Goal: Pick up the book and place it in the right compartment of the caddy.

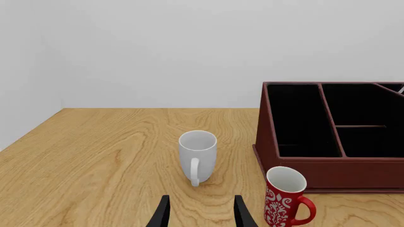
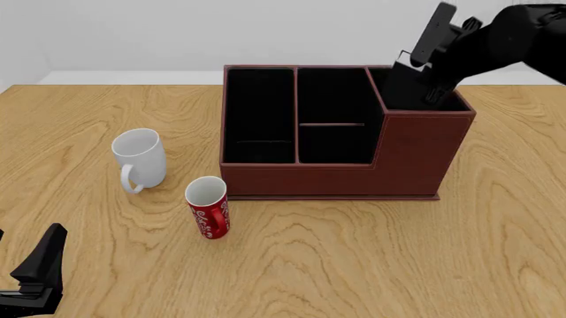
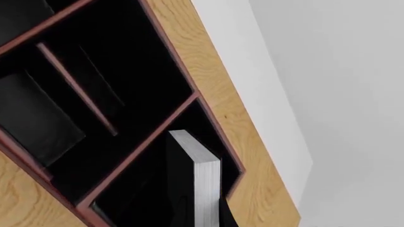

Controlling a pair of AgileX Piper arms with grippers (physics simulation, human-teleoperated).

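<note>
The black book [image 2: 407, 83] with white page edges [image 3: 206, 189] stands tilted, its lower part down inside the caddy's tall right compartment [image 2: 425, 142]. My right gripper [image 3: 200, 213] is shut on the book, one finger on each cover; in the front view it [image 2: 426, 74] hangs above that compartment at the back right. The caddy [image 2: 327, 175] is a reddish-brown box with a black interior in the middle of the table. Low at the near left corner, far from the caddy, my left gripper [image 2: 36, 275] holds nothing, and its fingers [image 1: 162, 215] stand apart.
A white mug [image 2: 142, 159] stands left of the caddy. Close to the caddy's front left corner is a red patterned cup [image 2: 209, 209]. In the left wrist view both the white mug [image 1: 197, 153] and the red cup [image 1: 284, 196] lie ahead of the fingers, with the caddy [image 1: 328, 165] beyond.
</note>
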